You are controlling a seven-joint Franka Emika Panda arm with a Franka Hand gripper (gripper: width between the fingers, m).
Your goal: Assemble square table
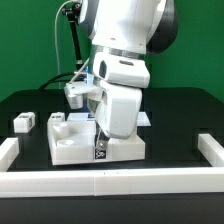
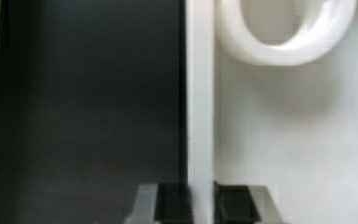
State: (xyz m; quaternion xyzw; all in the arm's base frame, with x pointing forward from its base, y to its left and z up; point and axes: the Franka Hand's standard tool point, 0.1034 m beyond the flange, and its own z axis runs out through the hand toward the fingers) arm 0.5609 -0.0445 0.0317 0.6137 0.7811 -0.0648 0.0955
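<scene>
Your gripper [image 2: 201, 200] is closed on a thin white edge of the square table top [image 2: 300, 130]. In the wrist view you see the 2 dark fingers [image 2: 160, 203] pressed to either side of that upright strip, and a raised white ring [image 2: 247, 48] sits on the white surface close by. In the exterior view the arm's white hand stands over the square table top [image 1: 70, 148], which rests near the middle of the black table [image 1: 175, 135] with a tag [image 1: 100, 152] on its front face. The table top hides the fingertips from you there. Toward the exterior view's left you have 2 small white legs: 1 leg [image 1: 24, 122] lies apart from the slab, and the other leg [image 1: 57, 120] is just beside its far corner. White border rails [image 1: 110, 182] ring the table.
</scene>
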